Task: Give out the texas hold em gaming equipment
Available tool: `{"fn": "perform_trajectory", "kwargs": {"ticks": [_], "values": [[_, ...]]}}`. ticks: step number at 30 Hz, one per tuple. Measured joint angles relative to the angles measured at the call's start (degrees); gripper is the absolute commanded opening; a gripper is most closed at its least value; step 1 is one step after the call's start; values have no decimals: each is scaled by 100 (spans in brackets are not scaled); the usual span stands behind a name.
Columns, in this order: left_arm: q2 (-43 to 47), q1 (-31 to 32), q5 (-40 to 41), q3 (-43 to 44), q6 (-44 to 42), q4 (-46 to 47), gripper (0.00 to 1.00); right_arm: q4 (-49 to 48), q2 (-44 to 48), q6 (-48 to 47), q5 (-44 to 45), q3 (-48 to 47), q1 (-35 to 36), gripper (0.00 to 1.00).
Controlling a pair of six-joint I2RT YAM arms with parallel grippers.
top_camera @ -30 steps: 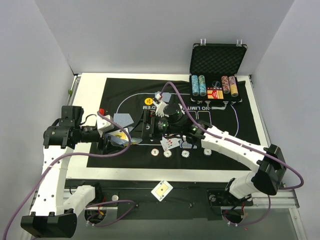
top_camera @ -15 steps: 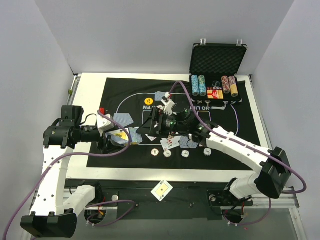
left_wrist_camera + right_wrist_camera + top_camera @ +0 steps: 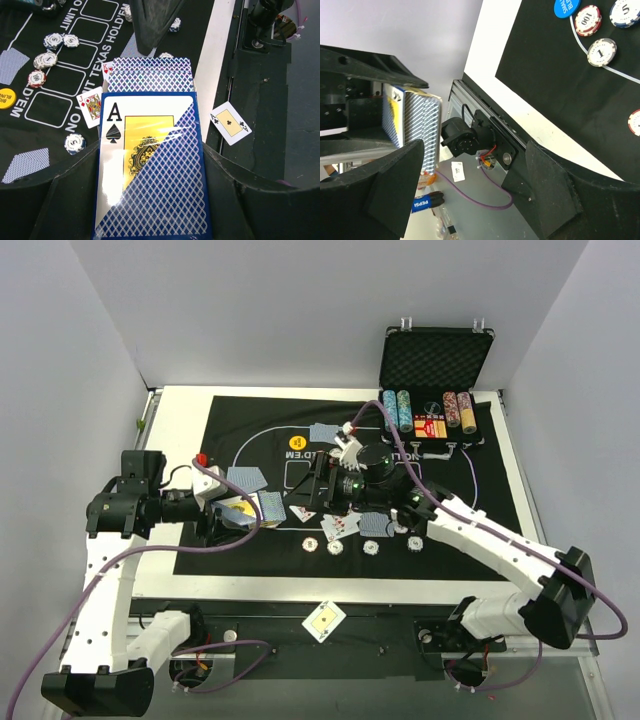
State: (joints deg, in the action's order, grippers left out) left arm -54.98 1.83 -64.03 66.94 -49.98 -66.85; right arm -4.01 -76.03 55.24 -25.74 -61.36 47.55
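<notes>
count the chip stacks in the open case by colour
blue stacks: 2
red stack: 1
yellow stack: 1
total: 4

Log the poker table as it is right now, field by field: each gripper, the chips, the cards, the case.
left gripper: shut on the card deck, cards fanned out of its top
right gripper: open, nothing between its jaws
poker chips: several in a row on the mat, near its front edge
face-up cards: on the mat behind the chip row
stray card: face up, off the mat, on the frame between the arm bases
yellow button: on the mat
case: open, far right, chip stacks inside
</notes>
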Motion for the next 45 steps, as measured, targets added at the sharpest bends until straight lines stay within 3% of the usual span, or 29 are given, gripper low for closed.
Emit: {"fn": "perform_trajectory", "kwargs": {"ticks": [6, 11, 17, 24, 29, 45], "values": [[46, 0, -48, -37, -48, 2, 6, 175, 350, -98, 81, -61, -35, 84], [44, 0, -50, -72, -127, -17, 6, 278, -48, -348, 138, -243, -341, 85], [42, 0, -50, -72, -98, 7, 6, 839, -1939, -1158, 651, -1088, -824, 80], [22, 0, -50, -55, -63, 2, 6, 1200, -3908, -1622, 837, -1606, -776, 80], [-13, 0, -33, -46, -72, -15, 6, 1147, -3919, -1694, 822, -1869, -756, 80], [-74, 0, -24, -46, -83, -17, 6, 708, -3825, -1611, 817, -1360, -533, 80]]}}
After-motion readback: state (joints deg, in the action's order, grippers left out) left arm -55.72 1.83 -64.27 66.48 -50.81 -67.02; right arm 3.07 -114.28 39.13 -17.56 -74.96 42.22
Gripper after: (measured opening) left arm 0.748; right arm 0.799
